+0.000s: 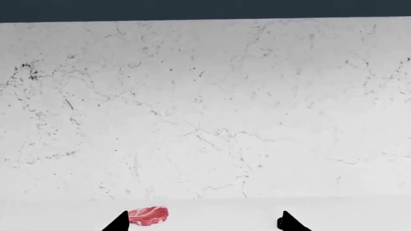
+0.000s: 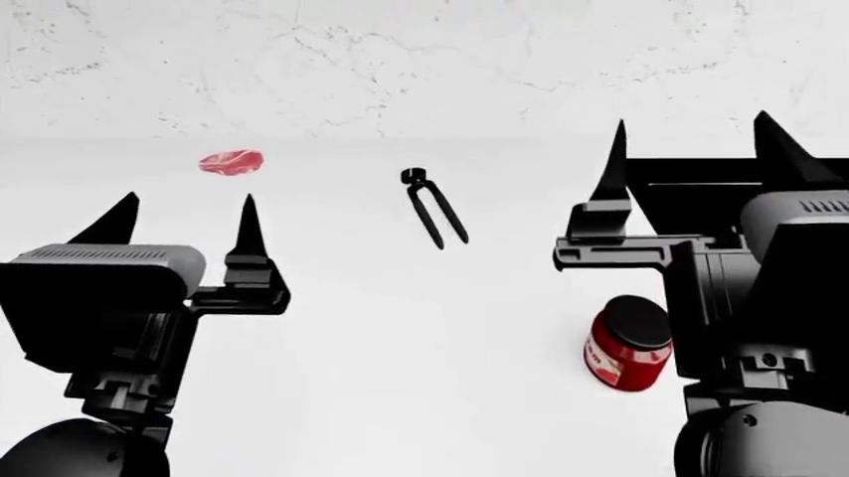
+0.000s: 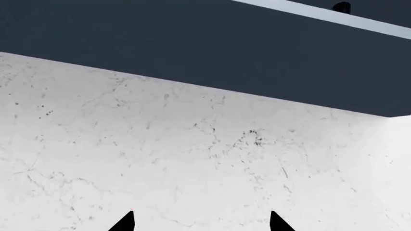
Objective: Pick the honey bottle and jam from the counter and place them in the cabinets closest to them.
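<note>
Though both jaws agape — jam (image 2: 629, 344) untouched

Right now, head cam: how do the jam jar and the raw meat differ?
1. The jam is a squat red jar with a black lid, standing upright; the raw meat is a flat pink-red slab, lying down.
2. The jam sits near, beside the right arm below the right gripper; the meat lies far off, by the marbled wall, beyond the left gripper.
3. The jam looks larger in view.

Both rest on the white counter, untouched.
</note>
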`<state>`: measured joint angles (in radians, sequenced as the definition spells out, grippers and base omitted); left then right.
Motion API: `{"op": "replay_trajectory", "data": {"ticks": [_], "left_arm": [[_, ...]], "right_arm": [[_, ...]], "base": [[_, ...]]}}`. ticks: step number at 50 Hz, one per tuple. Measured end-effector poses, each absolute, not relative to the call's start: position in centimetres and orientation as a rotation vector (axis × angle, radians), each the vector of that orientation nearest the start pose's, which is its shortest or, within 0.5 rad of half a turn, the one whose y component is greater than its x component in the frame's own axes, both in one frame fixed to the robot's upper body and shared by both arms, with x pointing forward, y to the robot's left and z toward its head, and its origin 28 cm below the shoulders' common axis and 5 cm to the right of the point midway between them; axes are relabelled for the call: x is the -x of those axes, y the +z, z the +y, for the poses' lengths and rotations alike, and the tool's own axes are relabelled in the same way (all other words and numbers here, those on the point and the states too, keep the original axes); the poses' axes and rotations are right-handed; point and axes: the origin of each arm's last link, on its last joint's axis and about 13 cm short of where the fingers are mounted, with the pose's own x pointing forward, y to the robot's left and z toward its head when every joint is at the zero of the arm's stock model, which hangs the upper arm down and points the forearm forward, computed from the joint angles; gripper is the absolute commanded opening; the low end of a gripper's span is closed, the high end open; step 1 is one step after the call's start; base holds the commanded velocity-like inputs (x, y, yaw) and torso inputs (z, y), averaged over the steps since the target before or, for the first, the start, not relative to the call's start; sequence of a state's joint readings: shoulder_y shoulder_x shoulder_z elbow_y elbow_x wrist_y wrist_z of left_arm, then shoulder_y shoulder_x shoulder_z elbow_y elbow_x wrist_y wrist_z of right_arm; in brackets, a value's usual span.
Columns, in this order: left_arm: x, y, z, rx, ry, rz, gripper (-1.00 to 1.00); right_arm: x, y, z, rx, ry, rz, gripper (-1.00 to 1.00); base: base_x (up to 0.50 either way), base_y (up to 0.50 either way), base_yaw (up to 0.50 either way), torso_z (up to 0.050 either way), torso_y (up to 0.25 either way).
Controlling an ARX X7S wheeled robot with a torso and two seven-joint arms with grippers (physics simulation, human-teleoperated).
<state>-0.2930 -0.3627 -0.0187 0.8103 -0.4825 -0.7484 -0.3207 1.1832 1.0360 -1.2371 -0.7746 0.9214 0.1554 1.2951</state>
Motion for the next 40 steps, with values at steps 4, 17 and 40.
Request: {"op": "replay_trajectory", "data": {"ticks": [4, 17, 40], "left_arm": [[-20.8, 18.8, 23.5, -0.017, 0.000, -0.300, 1.00], [-20.7, 18.9, 23.7, -0.021, 0.004, -0.302, 1.00], [-21.0, 19.1, 23.5, -0.029, -0.006, -0.304, 1.00]], "right_arm": [[-20.1, 23.4, -10.4, 0.165, -0.100, -0.476, 1.00], [-20.0, 23.9, -10.4, 0.157, -0.108, -0.488, 1.00], [-18.2, 23.3, -11.0, 0.126, -0.122, -0.338, 1.00]], "base": [[0.02, 0.00, 0.00, 0.000, 0.000], [0.06, 0.00, 0.00, 0.000, 0.000], [0.03, 0.00, 0.00, 0.000, 0.000]]}}
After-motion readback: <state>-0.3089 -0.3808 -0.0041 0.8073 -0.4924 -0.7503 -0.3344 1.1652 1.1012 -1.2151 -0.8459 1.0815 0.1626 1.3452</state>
